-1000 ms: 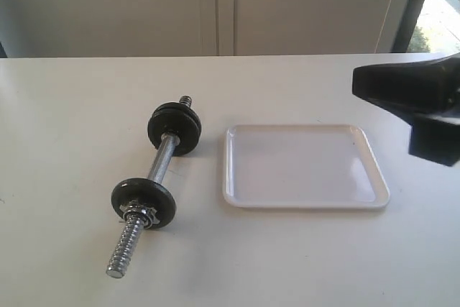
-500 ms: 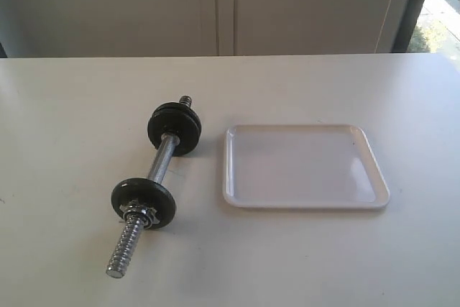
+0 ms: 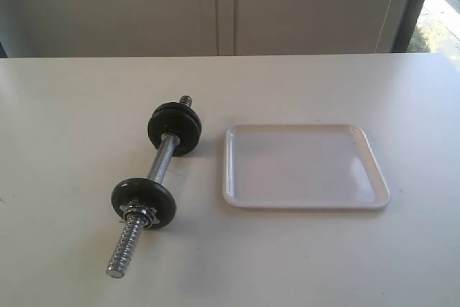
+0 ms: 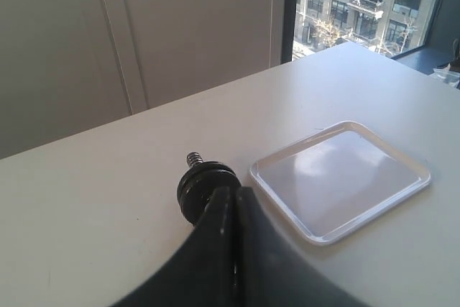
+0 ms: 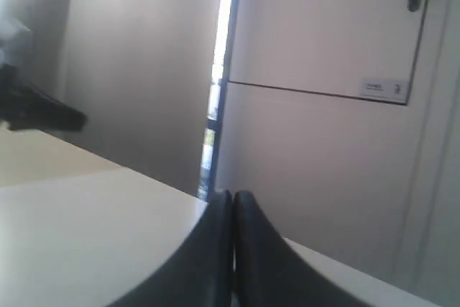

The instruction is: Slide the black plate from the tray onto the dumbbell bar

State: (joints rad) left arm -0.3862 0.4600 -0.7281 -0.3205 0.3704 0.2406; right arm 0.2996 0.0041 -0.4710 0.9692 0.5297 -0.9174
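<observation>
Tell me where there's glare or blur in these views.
Exterior view: sharp, with a pale sheen on the tray, right side. Left wrist view: window light reflects off the tray; the left gripper is a dark shape. Right wrist view: hazy throughout, the right gripper blurred.

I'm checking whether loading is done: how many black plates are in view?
2. The far plate sits on the dumbbell bar beside the tray; the near plate sits against the silver star nut. The far plate looks thick, perhaps stacked discs.

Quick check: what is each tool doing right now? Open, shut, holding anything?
Left tool: closed, holding nothing.
Right tool: closed, holding nothing.
</observation>
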